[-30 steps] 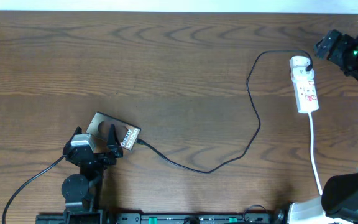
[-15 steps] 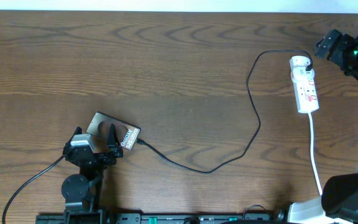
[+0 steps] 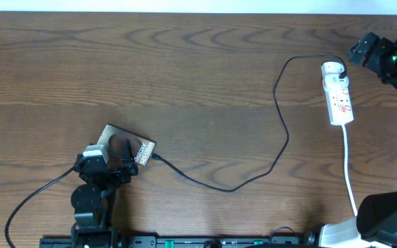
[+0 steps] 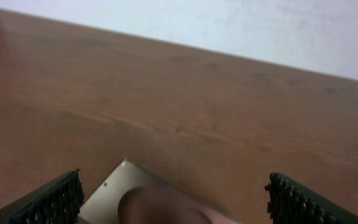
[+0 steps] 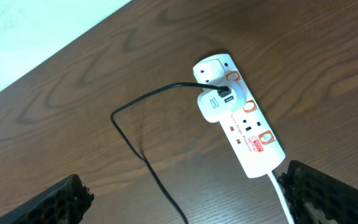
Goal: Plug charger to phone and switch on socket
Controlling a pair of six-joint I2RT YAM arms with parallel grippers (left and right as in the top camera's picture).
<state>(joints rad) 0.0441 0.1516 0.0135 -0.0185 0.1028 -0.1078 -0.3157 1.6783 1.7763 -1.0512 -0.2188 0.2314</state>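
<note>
Phone (image 3: 135,146), one, lies near the bench's front-left corner under my left claw (image 3: 111,157), whose fingers are spread wide. One charger (image 3: 281,131) runs from the phone's end to one socket (image 3: 340,96) by the right edge, its adapter seated in an outlet. My right claw (image 3: 362,49) hovers near the socket, fingers also spread wide.

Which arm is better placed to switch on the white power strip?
Right, probably. The right tool, open, hangs close to the white elongated power strip; the left tool is far away, over the silver-grey slab phone.
</note>
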